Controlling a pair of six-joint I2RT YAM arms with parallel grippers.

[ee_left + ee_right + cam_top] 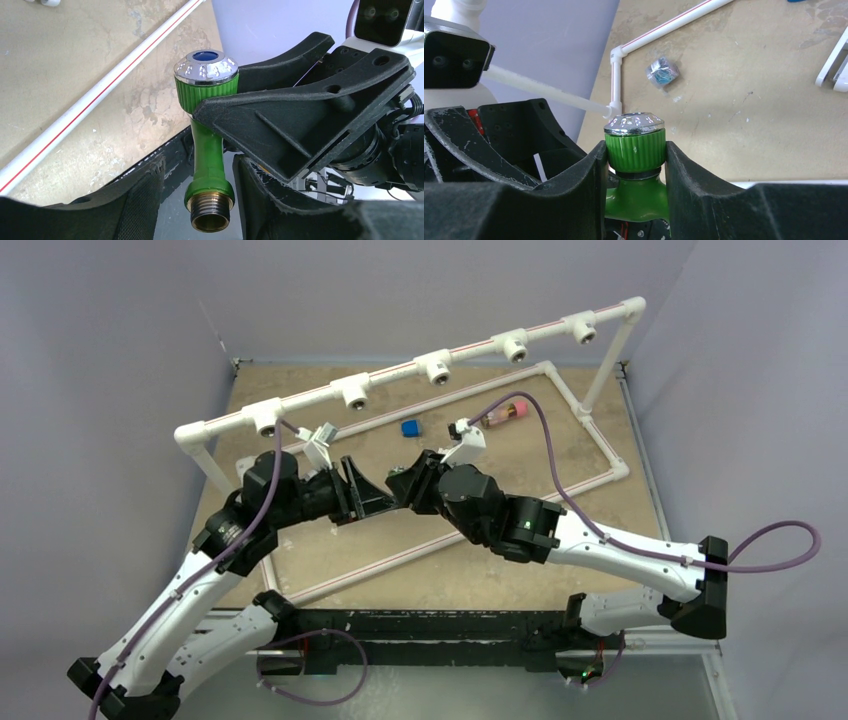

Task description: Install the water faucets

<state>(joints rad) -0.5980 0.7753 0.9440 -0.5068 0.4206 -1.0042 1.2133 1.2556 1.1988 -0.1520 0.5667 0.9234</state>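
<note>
Above tan board, right gripper clamps green faucet; open left gripper straddles its stem.

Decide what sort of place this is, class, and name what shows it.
Most likely a robotics lab test bench, not a real bathroom: a white pipe frame with open sockets stands on a scuffed board inside plain walls, and the right pincer holds a green faucet.

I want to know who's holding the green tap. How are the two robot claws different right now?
The right gripper pinches the green tap by its ribbed collar, fingers pressed on both sides; the left gripper only straddles its stem, gaps showing. The right gripper sits by the silver cap, the left gripper by the threaded end. Both are black and two-fingered.
</note>
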